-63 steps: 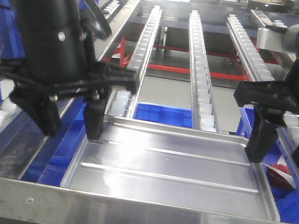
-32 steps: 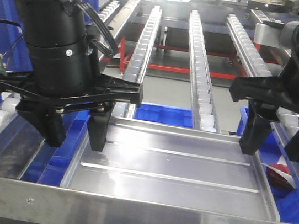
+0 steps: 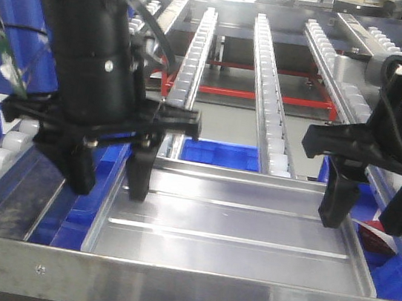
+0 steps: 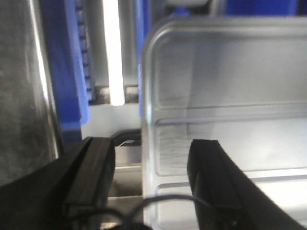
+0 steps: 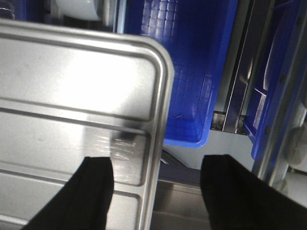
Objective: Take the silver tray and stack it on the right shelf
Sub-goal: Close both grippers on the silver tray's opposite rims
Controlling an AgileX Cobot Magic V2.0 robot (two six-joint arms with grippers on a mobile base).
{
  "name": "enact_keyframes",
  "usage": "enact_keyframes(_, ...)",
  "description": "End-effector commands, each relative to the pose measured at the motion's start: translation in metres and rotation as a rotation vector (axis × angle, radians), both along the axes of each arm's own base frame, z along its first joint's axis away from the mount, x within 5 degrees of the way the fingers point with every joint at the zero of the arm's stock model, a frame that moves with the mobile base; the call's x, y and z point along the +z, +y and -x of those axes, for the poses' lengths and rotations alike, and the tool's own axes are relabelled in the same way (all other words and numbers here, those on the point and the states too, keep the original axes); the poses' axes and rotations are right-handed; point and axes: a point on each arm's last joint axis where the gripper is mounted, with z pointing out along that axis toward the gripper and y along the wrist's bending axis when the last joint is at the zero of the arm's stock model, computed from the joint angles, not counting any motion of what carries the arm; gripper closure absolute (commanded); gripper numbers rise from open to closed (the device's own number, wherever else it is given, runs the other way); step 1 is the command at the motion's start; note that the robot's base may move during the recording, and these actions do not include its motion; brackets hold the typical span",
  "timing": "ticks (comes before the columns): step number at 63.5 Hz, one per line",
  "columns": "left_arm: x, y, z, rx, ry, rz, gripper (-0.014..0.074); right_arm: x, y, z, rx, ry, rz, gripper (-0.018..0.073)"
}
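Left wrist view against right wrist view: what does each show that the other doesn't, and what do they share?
Only the left wrist view shows the left gripper, open astride the left rim of the silver tray, with a bright white strip beyond. Only the right wrist view shows the right gripper, open astride the tray's right rim, beside a blue bin with a gridded floor. Both show the ridged tray floor, with one finger over it and one outside.

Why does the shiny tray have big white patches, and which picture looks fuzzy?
Front view: light bounces off the silver tray in pale streaks, and the far top of the picture is washed out white. Left wrist view: the fuzziest, soft all over. Right wrist view: a big white glare patch on the tray, but its rim looks sharper.
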Motion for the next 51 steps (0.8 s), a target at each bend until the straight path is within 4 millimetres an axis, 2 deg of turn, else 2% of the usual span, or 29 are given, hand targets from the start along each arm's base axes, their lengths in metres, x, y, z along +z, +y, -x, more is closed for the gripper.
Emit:
enact_keyframes(1,0.02,-0.006,0.001,-0.004,-0.048,0.048,0.0333,0.017,0.0,-0.005,0.0,-0.089,-0.021,0.0062)
enact_keyframes(31,0.017,-0.011,0.003,-0.022,-0.048,0.044,0.0333,0.017,0.0,-0.006,0.0,-0.093,-0.022,0.0062)
enact_keyframes(51,0.017,-0.011,0.003,-0.024,-0.05,0.043,0.0333,0.004,0.001,-0.009,0.002,-0.048,-0.005,0.0062)
